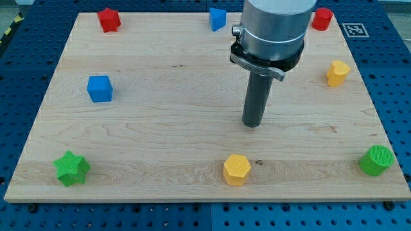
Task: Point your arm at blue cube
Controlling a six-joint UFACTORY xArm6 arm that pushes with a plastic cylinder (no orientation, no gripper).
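Wooden board (192, 96) on a blue pegboard bench fills the view, with blocks spread around its edges, likely to leave the middle free for sliding. Taking the blue cube (99, 88) as landmark and going rightward: a green star (71, 168) sits below it, a red star (108, 20) above it. Farther right come a blue wedge-like block (218, 18) at the top edge, a yellow hexagon (237, 169) near the bottom, then my tip (253, 124), resting on bare wood well apart from the cube. Beyond it lie a red block (322, 18), a yellow block (338, 73) and a green cylinder (376, 160). No claw exists here, only the rod.
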